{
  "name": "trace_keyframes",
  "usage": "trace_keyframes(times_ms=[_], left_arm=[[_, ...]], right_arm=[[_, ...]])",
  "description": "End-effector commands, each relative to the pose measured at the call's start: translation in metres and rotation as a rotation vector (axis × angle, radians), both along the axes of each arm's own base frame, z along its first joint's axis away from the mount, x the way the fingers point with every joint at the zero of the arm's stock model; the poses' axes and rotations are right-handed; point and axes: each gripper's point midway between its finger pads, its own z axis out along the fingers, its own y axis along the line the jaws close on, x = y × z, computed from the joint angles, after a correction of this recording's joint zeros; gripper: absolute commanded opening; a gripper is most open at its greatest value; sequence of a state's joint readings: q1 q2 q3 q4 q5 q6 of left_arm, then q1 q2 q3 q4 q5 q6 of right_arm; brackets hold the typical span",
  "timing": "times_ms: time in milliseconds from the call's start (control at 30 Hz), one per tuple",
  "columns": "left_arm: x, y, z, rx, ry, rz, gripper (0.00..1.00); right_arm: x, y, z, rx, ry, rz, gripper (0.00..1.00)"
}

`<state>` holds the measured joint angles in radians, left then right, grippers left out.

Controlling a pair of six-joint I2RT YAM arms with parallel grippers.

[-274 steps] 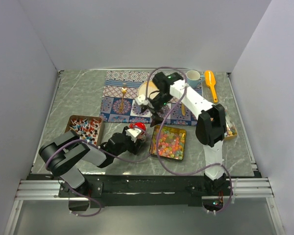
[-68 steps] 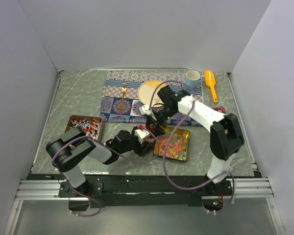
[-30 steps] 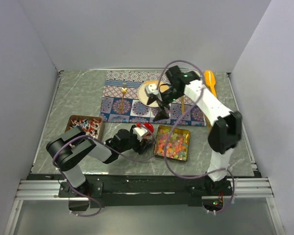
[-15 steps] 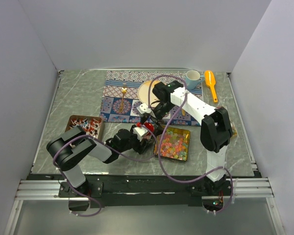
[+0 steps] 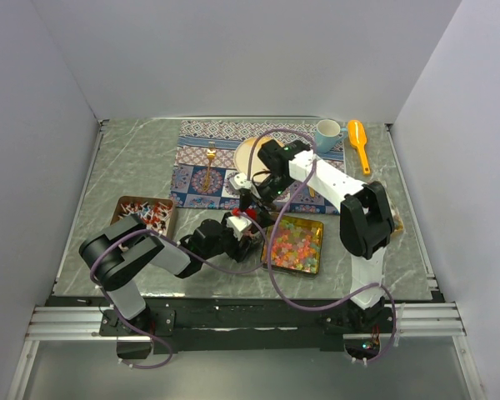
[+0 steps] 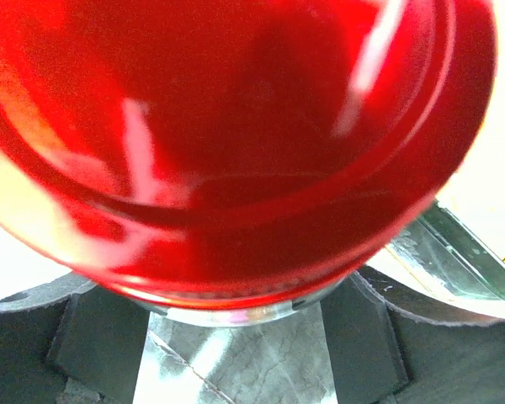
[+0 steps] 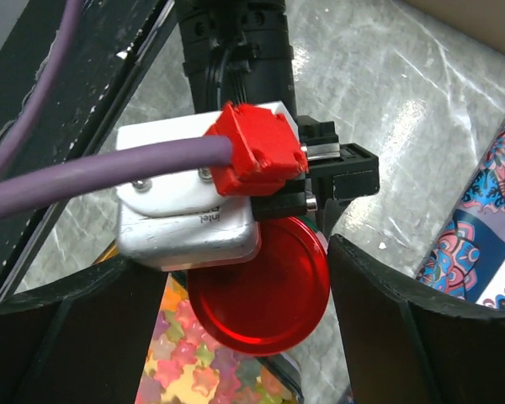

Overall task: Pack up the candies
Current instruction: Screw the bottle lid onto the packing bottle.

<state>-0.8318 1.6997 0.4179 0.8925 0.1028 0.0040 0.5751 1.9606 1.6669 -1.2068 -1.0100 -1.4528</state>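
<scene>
A glass jar with a red lid (image 5: 248, 217) stands on the table just left of a tin tray (image 5: 313, 225) of small pink, orange, yellow and green candies (image 5: 292, 244). My left gripper (image 5: 237, 233) is shut on the jar below the lid. In the left wrist view the red lid (image 6: 236, 151) fills the frame above my left gripper (image 6: 236, 332). My right gripper (image 5: 253, 203) hovers right over the lid. In the right wrist view it is open (image 7: 248, 324), a finger on either side of the lid (image 7: 265, 290), and the candies (image 7: 194, 366) show beneath.
A box of wrapped sweets (image 5: 143, 218) sits at the left. A patterned mat (image 5: 196, 179) at the back holds a plate (image 5: 252, 150) and a gold fork (image 5: 209, 162). A mug (image 5: 327, 131), an orange scoop (image 5: 358, 143) and a small box (image 5: 393, 221) are at the right.
My right gripper moved from above the plate toward the front to just over the jar's red lid. The left arm and jar moved a little to the right.
</scene>
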Motion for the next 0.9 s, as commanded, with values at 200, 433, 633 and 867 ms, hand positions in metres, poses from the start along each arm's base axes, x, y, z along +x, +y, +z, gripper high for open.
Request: trace_keyframes(times_ms=[200,433,633,867], left_arm=[[-0.011,0.025,-0.044,0.148,0.104,0.031,0.01],[-0.011,0.025,-0.043,0.150,0.102,0.035,0.01],[-0.010,0.024,-0.043,0.148,0.104,0.043,0.01],[-0.013,0.022,-0.023,0.101,0.123,0.052,0.96]], right_arm=[[0.014,-0.008,-0.008,-0.030,-0.078,-0.214,0.74],[0.020,-0.013,-0.012,-0.071,-0.055,-0.373,0.61],[0.008,-0.017,-0.015,-0.096,0.010,-0.492,0.59],[0.010,-0.012,-0.008,-0.083,0.003,-0.547,0.63]])
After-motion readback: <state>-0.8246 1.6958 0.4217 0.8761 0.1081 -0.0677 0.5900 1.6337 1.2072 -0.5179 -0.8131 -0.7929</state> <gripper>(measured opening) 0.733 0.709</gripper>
